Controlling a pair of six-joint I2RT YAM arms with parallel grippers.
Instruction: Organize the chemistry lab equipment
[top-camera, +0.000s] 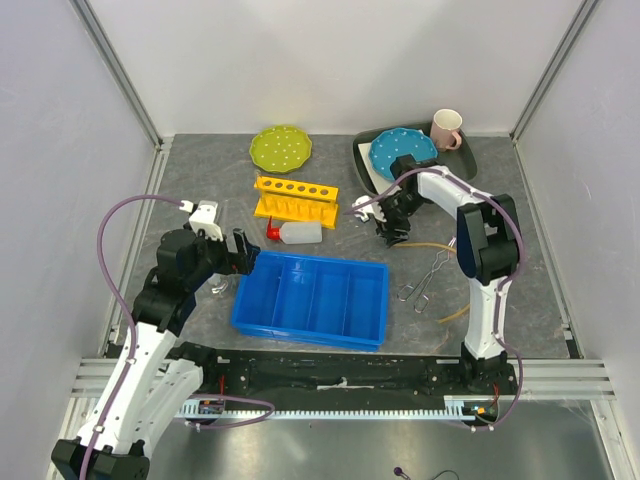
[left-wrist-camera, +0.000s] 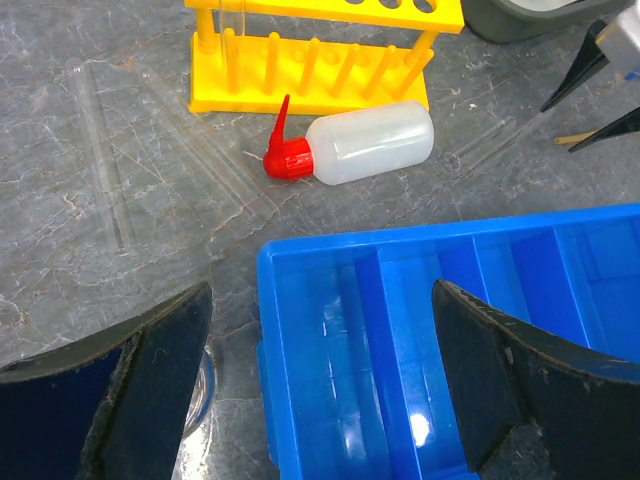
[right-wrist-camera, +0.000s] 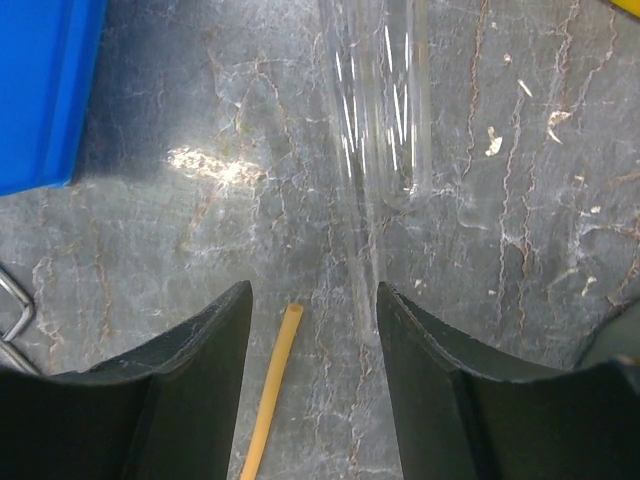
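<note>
The yellow test-tube rack (top-camera: 296, 198) stands at mid-table, with the white squeeze bottle with red cap (top-camera: 298, 232) lying in front of it. Both show in the left wrist view, rack (left-wrist-camera: 320, 75) and bottle (left-wrist-camera: 370, 148). My left gripper (top-camera: 245, 255) is open and empty over the left end of the blue bin (left-wrist-camera: 420, 330). Clear glass tubes (left-wrist-camera: 105, 170) lie on the mat. My right gripper (top-camera: 392, 232) is open and low over the mat, with the end of the tan rubber tube (right-wrist-camera: 275, 380) between its fingers, untouched. A clear glass tube (right-wrist-camera: 385, 100) lies ahead. The metal tongs (top-camera: 425, 280) lie right of the bin.
The blue divided bin (top-camera: 312, 298) sits at front centre. A green dotted plate (top-camera: 280, 148), a blue plate (top-camera: 403, 150) on a dark tray and a pink-handled mug (top-camera: 446, 128) stand at the back. A small round glass piece (left-wrist-camera: 205, 385) sits by my left finger.
</note>
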